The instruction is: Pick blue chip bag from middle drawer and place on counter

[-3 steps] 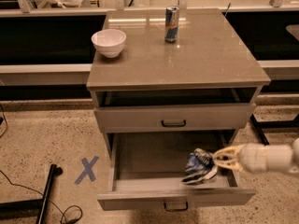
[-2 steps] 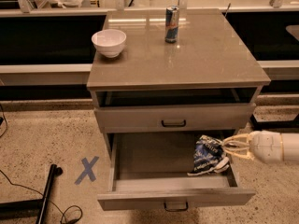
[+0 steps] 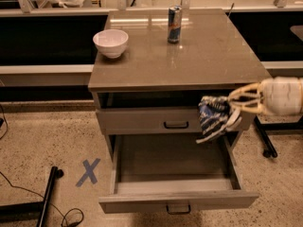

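Observation:
The blue chip bag [image 3: 213, 117] hangs crumpled from my gripper [image 3: 235, 107], which is shut on its right edge. The gripper reaches in from the right and holds the bag in the air above the right side of the open middle drawer [image 3: 175, 162], level with the closed upper drawer front. The drawer's tray is pulled out toward the camera and nothing shows in it. The counter [image 3: 208, 56] lies above and behind the bag.
A white bowl [image 3: 111, 42] stands on the counter's left side and a tall blue-and-silver can [image 3: 174, 24] near its back middle. A blue tape X [image 3: 88, 171] marks the floor at left. A black stand leg [image 3: 47, 197] and cables lie at lower left.
My gripper has lifted the chip bag up out of the drawer tray, from low inside the drawer to the height of the upper drawer front.

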Controlling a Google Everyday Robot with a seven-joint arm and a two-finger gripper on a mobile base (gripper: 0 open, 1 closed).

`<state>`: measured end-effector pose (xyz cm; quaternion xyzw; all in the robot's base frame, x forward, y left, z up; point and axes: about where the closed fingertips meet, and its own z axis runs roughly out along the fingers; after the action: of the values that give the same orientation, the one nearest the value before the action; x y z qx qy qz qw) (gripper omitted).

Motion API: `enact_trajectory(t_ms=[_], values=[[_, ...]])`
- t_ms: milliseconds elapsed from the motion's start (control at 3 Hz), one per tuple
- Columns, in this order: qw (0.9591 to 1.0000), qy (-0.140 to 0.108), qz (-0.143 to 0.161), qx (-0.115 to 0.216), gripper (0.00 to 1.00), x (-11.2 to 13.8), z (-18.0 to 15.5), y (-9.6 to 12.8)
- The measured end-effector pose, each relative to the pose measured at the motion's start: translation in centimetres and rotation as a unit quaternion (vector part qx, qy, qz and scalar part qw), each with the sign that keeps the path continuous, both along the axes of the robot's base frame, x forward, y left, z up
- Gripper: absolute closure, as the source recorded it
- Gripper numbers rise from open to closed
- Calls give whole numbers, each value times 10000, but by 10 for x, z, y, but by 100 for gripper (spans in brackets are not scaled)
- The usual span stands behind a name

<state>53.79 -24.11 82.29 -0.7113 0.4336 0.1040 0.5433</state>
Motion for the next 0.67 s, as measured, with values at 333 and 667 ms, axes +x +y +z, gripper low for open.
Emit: enact_trajectory(t_ms=[333,667], values=[[10000,-29,60,-28,100,23,51,7],[9998,49,-165,40,100,57,85,0]])
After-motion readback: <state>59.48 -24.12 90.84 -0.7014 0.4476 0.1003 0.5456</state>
